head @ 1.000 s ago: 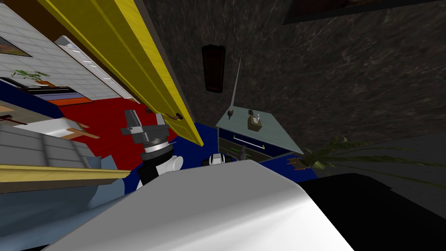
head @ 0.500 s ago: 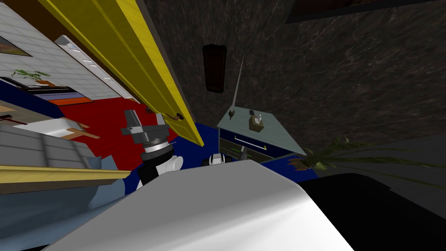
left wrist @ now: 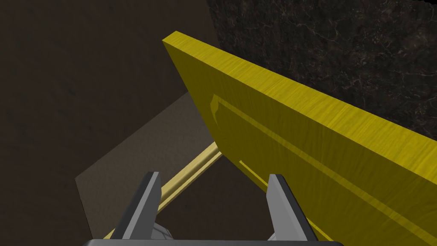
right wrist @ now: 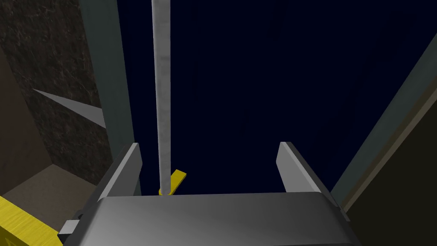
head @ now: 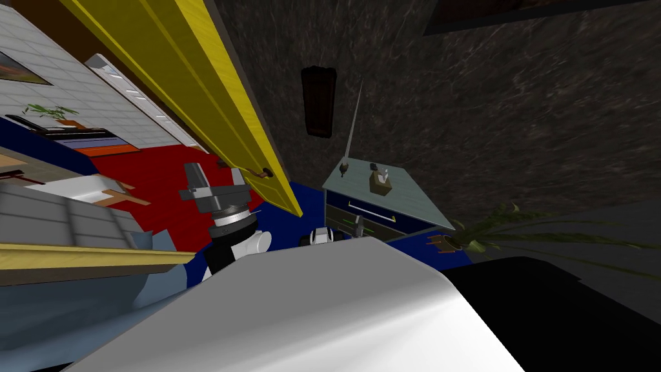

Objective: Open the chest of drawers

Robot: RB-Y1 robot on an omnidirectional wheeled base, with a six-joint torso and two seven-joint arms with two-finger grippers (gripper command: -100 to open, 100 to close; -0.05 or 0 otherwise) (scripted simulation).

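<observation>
Navy fronts in a pale grey-green frame: the chest of drawers (head: 406,197) stands against the dark mottled wall (head: 516,116), just ahead of us and to the right of the yellow door (head: 213,110). The door leaf stands open between the chest and our left arm, and its lower corner comes near the chest's side. A potted plant (head: 481,234) is on the floor at the chest's far side, with its fronds spreading away from it. A dark oblong panel (head: 318,101) is on the wall above. The blue floor (head: 303,197) runs up to the chest.

On the chest's top are a brown tissue box (head: 379,183) with a white sheet sticking out and a small dark base (head: 343,169) with a long thin grey spike rising from it. We can't tell what the drawers hold.

The right end effector (right wrist: 209,171) is at a drawer front, released. Its fingers are spread and the grey bar handle (right wrist: 162,94) passes between them, close to one finger and not pinched. A small yellow tab (right wrist: 174,180) shows at the bar's end. The left end effector (left wrist: 213,205) is raised beside the door, also released, with nothing between its fingers.
</observation>
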